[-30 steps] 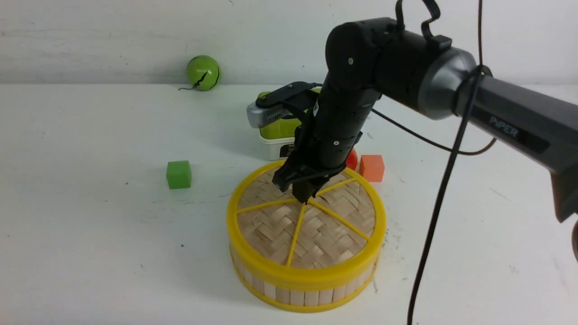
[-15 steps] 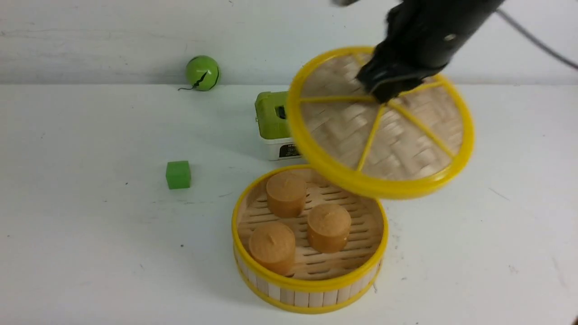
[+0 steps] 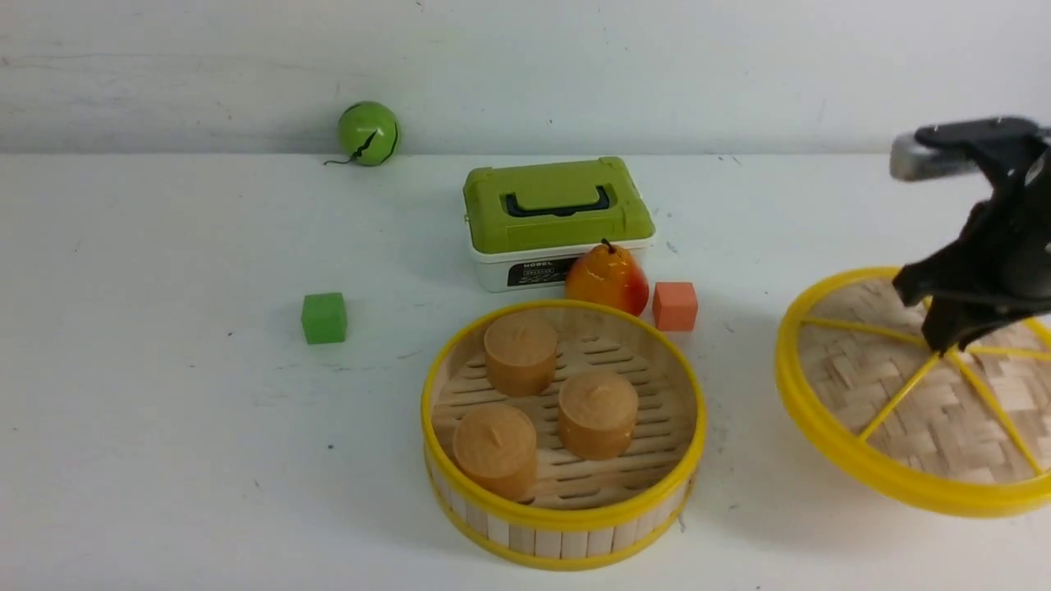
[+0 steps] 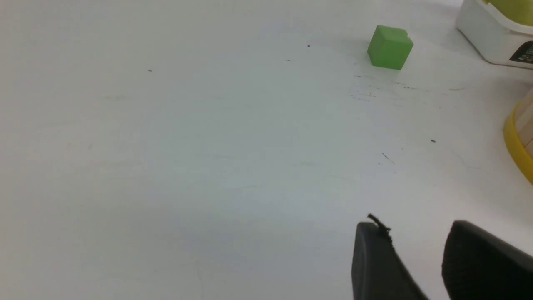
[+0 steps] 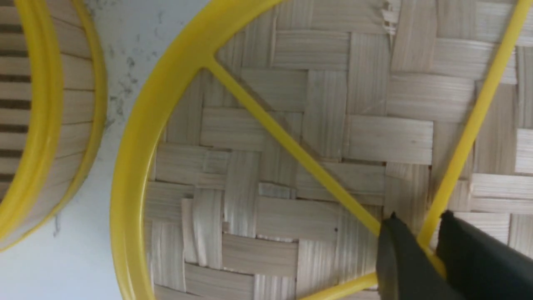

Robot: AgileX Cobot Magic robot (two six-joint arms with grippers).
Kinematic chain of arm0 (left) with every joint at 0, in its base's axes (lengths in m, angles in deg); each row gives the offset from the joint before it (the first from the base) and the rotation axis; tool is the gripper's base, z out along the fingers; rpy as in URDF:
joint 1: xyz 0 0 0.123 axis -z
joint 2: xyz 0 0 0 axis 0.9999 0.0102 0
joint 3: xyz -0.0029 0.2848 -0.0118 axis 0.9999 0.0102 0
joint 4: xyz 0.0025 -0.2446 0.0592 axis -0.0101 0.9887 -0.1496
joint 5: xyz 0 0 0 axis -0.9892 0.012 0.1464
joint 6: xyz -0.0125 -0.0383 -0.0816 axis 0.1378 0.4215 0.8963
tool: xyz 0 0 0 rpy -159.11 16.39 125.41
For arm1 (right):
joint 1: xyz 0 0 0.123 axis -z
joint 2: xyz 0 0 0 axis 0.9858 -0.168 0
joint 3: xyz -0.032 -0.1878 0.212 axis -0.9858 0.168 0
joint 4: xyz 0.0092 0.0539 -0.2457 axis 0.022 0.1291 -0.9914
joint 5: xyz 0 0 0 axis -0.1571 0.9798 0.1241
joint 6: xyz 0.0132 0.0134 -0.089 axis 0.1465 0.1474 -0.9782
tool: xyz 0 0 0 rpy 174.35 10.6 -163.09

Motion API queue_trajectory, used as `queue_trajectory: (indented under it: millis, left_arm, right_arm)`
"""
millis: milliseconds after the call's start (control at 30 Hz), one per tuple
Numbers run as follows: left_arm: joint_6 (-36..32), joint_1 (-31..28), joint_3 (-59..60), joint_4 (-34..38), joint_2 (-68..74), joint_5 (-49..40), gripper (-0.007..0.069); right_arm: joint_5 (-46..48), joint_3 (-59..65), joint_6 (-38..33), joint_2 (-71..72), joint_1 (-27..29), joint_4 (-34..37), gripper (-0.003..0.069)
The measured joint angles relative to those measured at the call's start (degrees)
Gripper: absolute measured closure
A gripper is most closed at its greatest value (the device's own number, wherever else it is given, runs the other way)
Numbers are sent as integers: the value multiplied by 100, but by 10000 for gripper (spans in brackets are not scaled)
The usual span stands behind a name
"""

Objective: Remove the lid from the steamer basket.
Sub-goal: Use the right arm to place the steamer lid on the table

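Note:
The steamer basket (image 3: pixel 566 517) stands uncovered at the front middle of the table, with three tan cylinders (image 3: pixel 519 353) on its slatted floor. Its yellow rim also shows in the right wrist view (image 5: pixel 39 125) and the left wrist view (image 4: pixel 514 143). The lid (image 3: pixel 870 394), woven bamboo with a yellow rim and spokes, is at the far right, tilted, partly out of frame. My right gripper (image 3: pixel 944 341) is shut on the lid's centre; in the right wrist view (image 5: pixel 420 227) the jaws pinch the lid where the spokes (image 5: pixel 291 146) meet. My left gripper (image 4: pixel 416 229) hangs open and empty over bare table.
A white box with a green hinged top (image 3: pixel 558 205) stands behind the basket, with a pear (image 3: pixel 608 279) and an orange cube (image 3: pixel 675 305) in front of it. A green cube (image 3: pixel 324 317) lies left of the basket. A green ball (image 3: pixel 369 132) rests by the back wall.
My right gripper lifted the lid off the basket, swung it up and to the right, then lowered it at the far right. The three cylinders, pear and box came into view.

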Motion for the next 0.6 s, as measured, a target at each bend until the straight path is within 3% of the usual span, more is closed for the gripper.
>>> queue_trajectory:
  millis: [133, 433, 500, 600]
  left_arm:
    - [0, 0, 0, 0, 0, -4, 386]
    - [0, 0, 0, 0, 0, -4, 386]
    - [0, 0, 0, 0, 0, -4, 386]
    - [0, 0, 0, 0, 0, -4, 386]
  right_arm:
    - [-667, 438, 0, -437, 0, 137, 554]
    - [-927, 450, 0, -886, 0, 158, 554]
    - [-947, 446, 0, -899, 0, 165, 543]
    - [-977, 433, 0, -906, 0, 182, 465]
